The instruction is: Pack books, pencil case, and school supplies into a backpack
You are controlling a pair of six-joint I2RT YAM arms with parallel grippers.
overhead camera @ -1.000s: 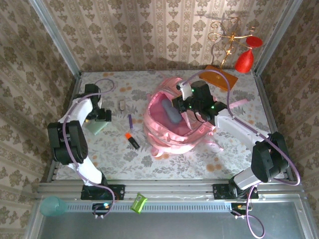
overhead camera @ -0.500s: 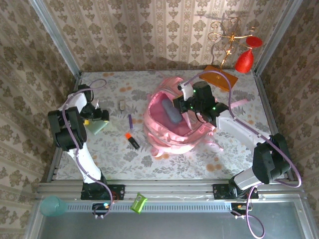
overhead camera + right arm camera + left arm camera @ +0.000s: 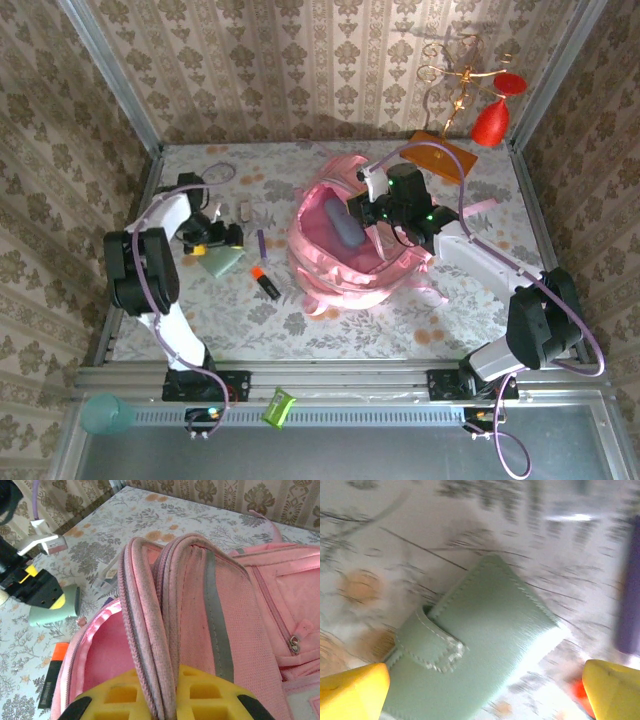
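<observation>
Pink fabric is marking the backpack (image 3: 345, 270), which is lying at the middle of the flowered surface (image 3: 450, 320) in the top view. Its main pocket is gaping open, and a blue-grey item (image 3: 336, 222) is lying inside. The right tool (image 3: 372, 213) is sitting at the upper right of the opening's rim. Toward the left of the frame, the left tool (image 3: 215, 238) is hanging over the upper end of a pale green case (image 3: 226, 263). A purple pen (image 3: 261, 243) and a black-and-orange pen (image 3: 265, 283) are lying between that case and the backpack.

From the left wrist, the pale green case (image 3: 475, 645) is lying slantwise with its stitched flap facing up. The left tool (image 3: 482, 692) is standing wide, with one yellow fingertip (image 3: 352, 690) at each lower corner and the case between them. The purple pen (image 3: 630, 600) is blurring along the right edge.

From the right wrist, the right tool (image 3: 167, 700) is pinching narrowly on the backpack (image 3: 235, 595), its yellow fingers (image 3: 120, 695) sitting either side of the folded rim. At the left of this frame, the left tool (image 3: 35, 587) is hovering at the pale green case (image 3: 55, 612).
</observation>
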